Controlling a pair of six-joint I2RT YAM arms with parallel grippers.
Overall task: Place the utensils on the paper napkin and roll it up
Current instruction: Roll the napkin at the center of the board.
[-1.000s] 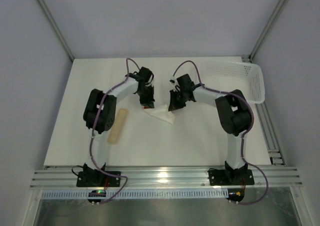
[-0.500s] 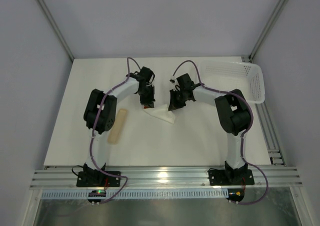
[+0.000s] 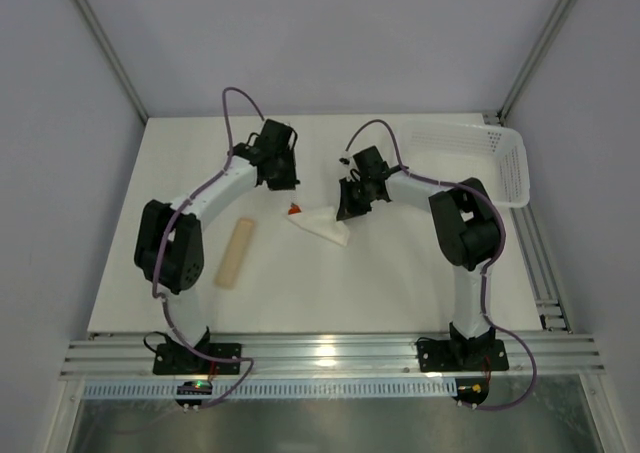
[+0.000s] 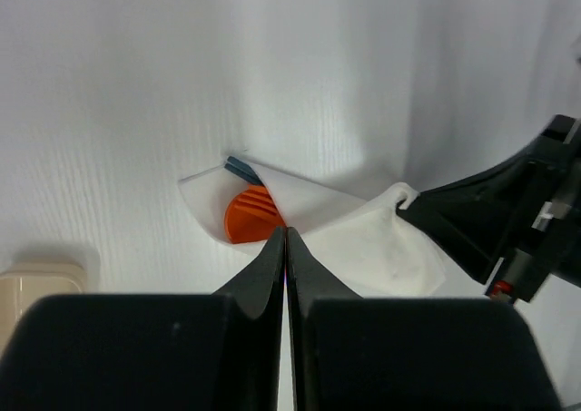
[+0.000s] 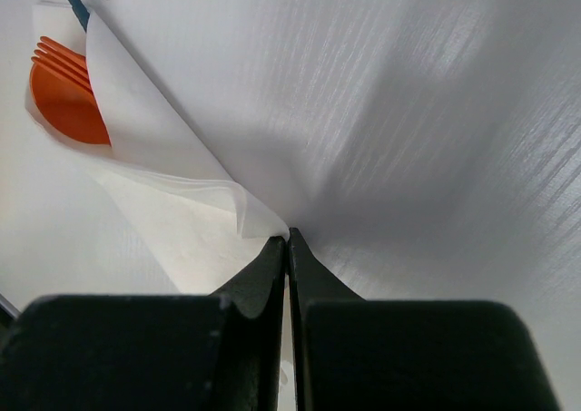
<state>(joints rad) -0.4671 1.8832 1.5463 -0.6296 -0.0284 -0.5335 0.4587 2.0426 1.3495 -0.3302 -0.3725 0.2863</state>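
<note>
The paper napkin (image 3: 322,224) (image 4: 381,248) (image 5: 154,157) lies folded over the utensils at mid-table. Out of its open end pokes the orange spoon's bowl (image 3: 294,210) (image 4: 247,219) (image 5: 64,107), with orange tines and a dark blue stick tip (image 4: 241,168) (image 5: 77,7) beside it. My right gripper (image 3: 343,211) (image 5: 288,237) is shut on the napkin's raised corner. The left gripper (image 3: 285,178) (image 4: 287,234) is shut and empty, hovering apart from the bundle on its far-left side.
A long beige block (image 3: 236,253) (image 4: 36,279) lies left of the napkin. A white perforated basket (image 3: 515,168) stands at the back right corner. The right arm's dark gripper body shows at the right of the left wrist view.
The left arm has swung back and to the left, drawing its shut gripper away from the orange end of the bundle. The right gripper has stayed at the napkin's corner.
</note>
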